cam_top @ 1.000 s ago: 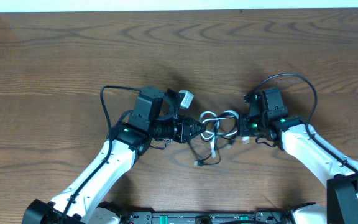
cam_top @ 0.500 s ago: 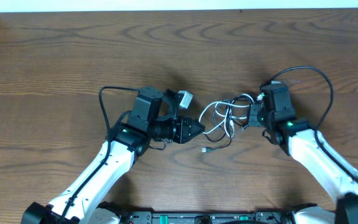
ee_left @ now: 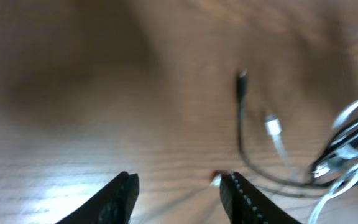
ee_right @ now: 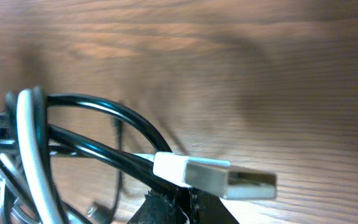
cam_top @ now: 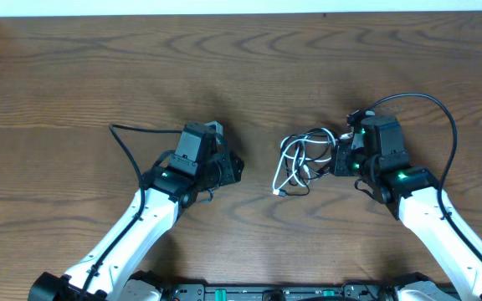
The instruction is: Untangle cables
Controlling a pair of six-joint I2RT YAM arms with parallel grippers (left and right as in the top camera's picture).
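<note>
The left gripper (cam_top: 234,167) holds its fingers apart, with nothing between them, over the wooden table (cam_top: 99,67). The cables (cam_top: 287,163) lie in one tangled bundle at 3 o'clock from it, clearly apart. The right gripper (cam_top: 338,159) is at the 3 o'clock edge of the bundle, fingers clamped on the cables. Close up, the white cable (ee_right: 33,143) crosses the black cable (ee_right: 86,101).
</note>
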